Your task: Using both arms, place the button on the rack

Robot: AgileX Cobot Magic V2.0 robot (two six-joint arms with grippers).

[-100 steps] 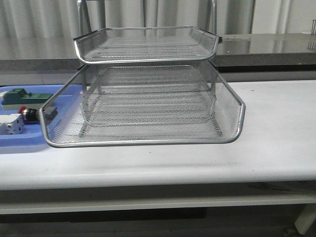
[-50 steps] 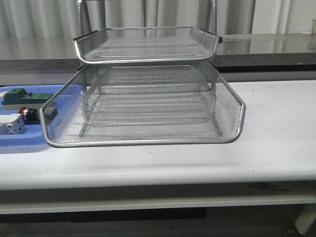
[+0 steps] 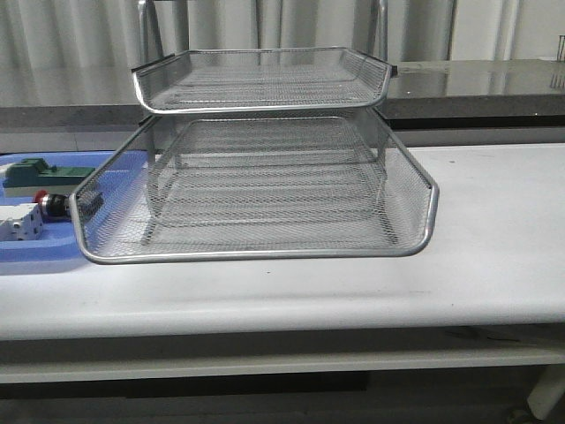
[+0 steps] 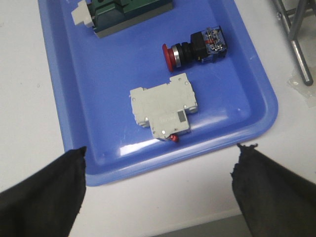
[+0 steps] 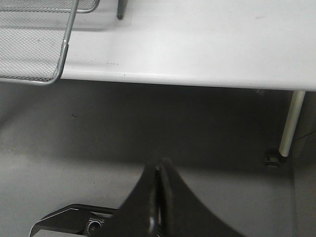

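Nothing visible has shifted in the front view since the earlier frames; neither arm shows there. The button (image 4: pixel 193 48) lies on its side in the blue tray (image 4: pixel 64 89), left of the rack (image 3: pixel 265 168), just beside the white boxy part (image 4: pixel 163 112) and apart from the green-and-cream block (image 4: pixel 123 12). Spread wide and empty, the left gripper (image 4: pixel 158 182) hovers over the tray's near rim, so the reach looks barely begun; next it must advance and straddle the black body. Pressed together on nothing, the right gripper (image 5: pixel 157 197) hangs off the table's near edge. From the front, the rack's mesh overlaps only the right part of the tray.
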